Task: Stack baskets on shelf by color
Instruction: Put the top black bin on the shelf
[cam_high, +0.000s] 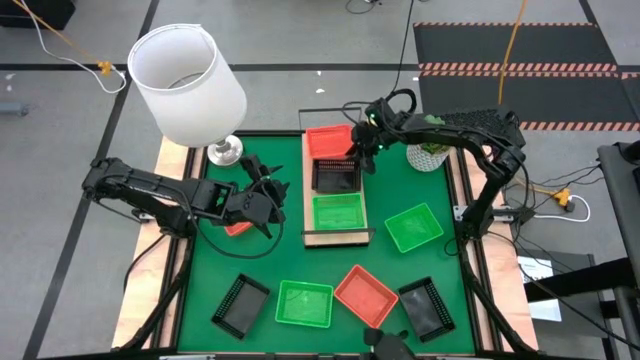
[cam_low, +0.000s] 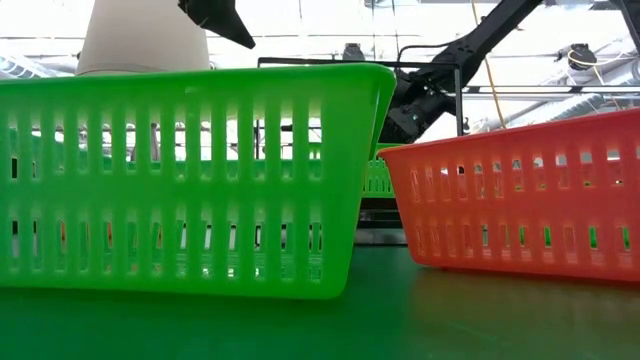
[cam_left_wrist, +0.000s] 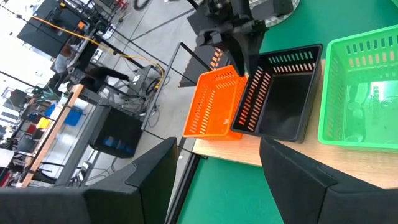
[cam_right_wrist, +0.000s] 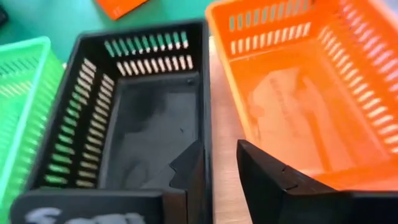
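The shelf (cam_high: 312, 238) lies mid-table with three baskets in a row on its plank: orange (cam_high: 328, 141) at the far end, black (cam_high: 336, 177) in the middle, green (cam_high: 338, 213) at the near end. My right gripper (cam_high: 362, 158) (cam_right_wrist: 221, 168) is open and points down. It stands astride the black basket's wall (cam_right_wrist: 206, 134) on the side facing the orange basket (cam_right_wrist: 298, 106). My left gripper (cam_high: 271, 205) (cam_left_wrist: 227, 180) is open and empty, left of the shelf. Another orange basket (cam_high: 238, 228) lies partly hidden under it. My right gripper has one finger (cam_right_wrist: 186, 177) inside the black basket beside its wall (cam_right_wrist: 206, 149), coming from above. The other finger (cam_right_wrist: 273, 183) is outside, over the gap toward the orange basket. Bare plank shows between the wall and the outer finger. Whether the inner finger touches the wall, I cannot tell.
Loose on the green mat: a green basket (cam_high: 413, 227) right of the shelf, and along the near edge black (cam_high: 240, 305), green (cam_high: 304, 303), orange (cam_high: 364, 295) and black (cam_high: 428, 307) baskets. A white lamp (cam_high: 187, 80) stands far left and a white pot (cam_high: 430, 156) far right.
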